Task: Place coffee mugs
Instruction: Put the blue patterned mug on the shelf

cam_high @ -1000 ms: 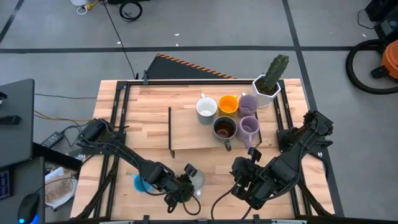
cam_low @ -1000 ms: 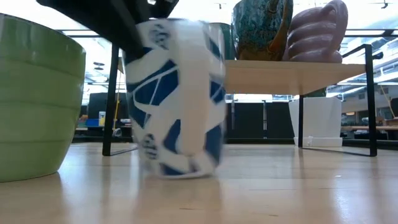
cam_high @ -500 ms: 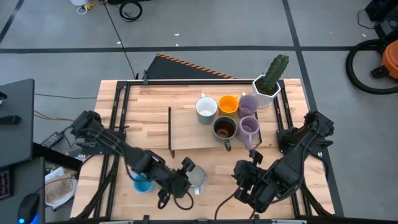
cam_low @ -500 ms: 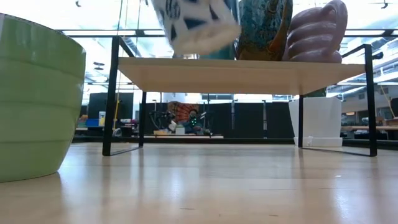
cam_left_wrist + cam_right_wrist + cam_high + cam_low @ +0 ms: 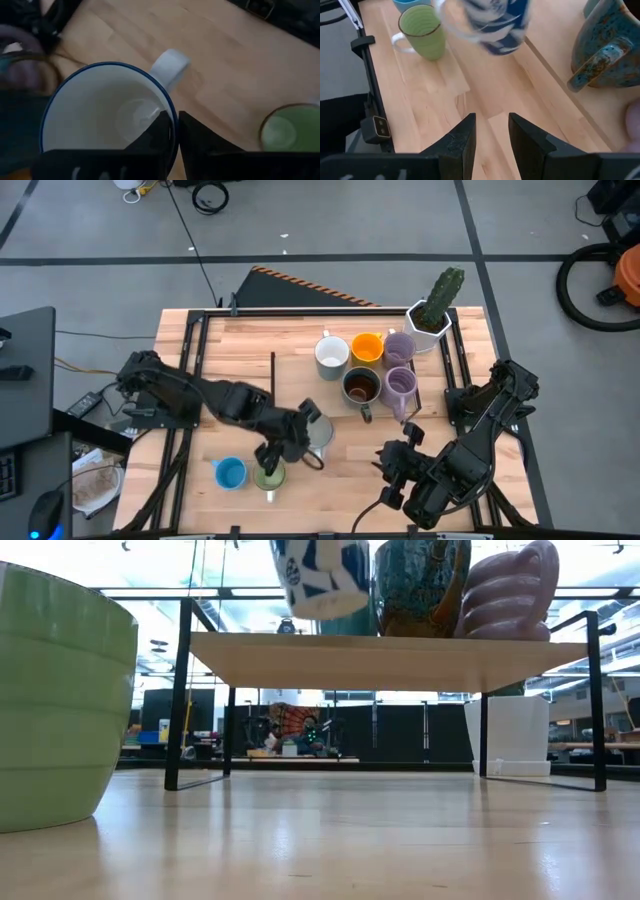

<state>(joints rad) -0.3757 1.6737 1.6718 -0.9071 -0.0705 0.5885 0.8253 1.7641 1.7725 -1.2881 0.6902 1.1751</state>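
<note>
Rim of the white, blue-patterned enamel mug is pinched by the left gripper; tilting could be caused, risking collision with the wooden shelf ahead. The right gripper is parted, empty.

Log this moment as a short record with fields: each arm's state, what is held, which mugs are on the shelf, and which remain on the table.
left gripper: shut on the rim of the white-and-blue patterned mug, held in the air at the raised shelf's front edge
right gripper: open, empty, waiting over the table's near right
raised shelf: holds white mug, orange mug, two lilac mugs, dark brown mug
table: green mug and blue mug at near left
cactus pot: far right corner
</note>
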